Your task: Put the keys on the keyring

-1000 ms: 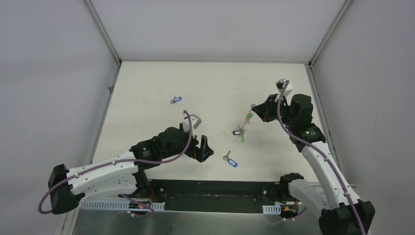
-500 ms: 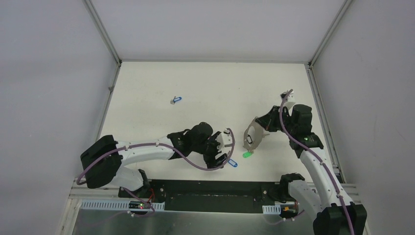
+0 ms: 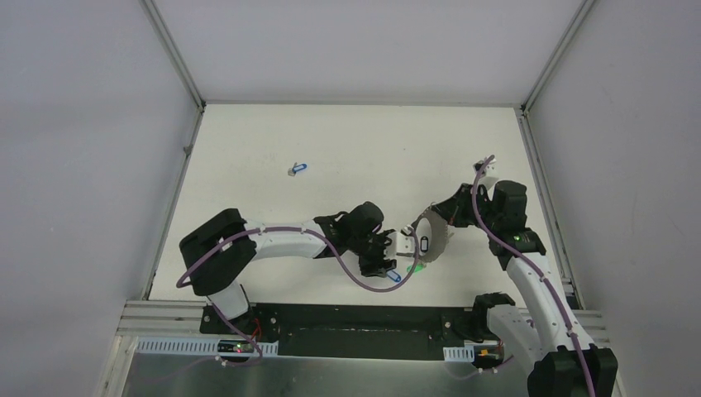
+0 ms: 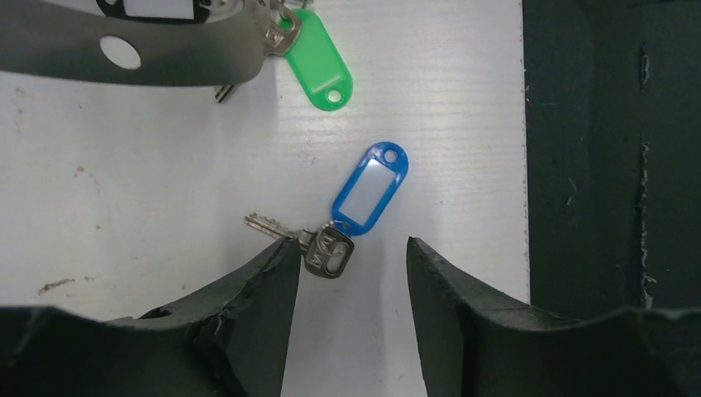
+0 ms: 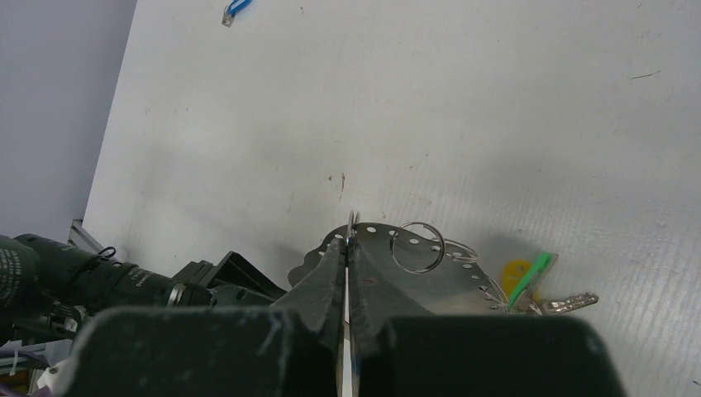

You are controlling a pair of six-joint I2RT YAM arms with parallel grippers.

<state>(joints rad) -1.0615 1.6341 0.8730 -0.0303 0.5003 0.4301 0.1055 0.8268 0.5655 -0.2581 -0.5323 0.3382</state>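
left tool (image 4: 349, 252) half open, jaws straddling the blue-tag key (image 4: 369, 186) flat on the surface (image 4: 124, 207), lined up for a pinch. right tool (image 5: 348, 248) clamped on the keyring (image 5: 388, 285), holding it upright just beside for a short transfer; green-tag key (image 4: 318, 62) hangs on it

The right gripper (image 5: 348, 248) is pinching the keyring (image 5: 446, 281), a green tag (image 5: 529, 277) and key (image 5: 569, 303) trailing at its lower end.
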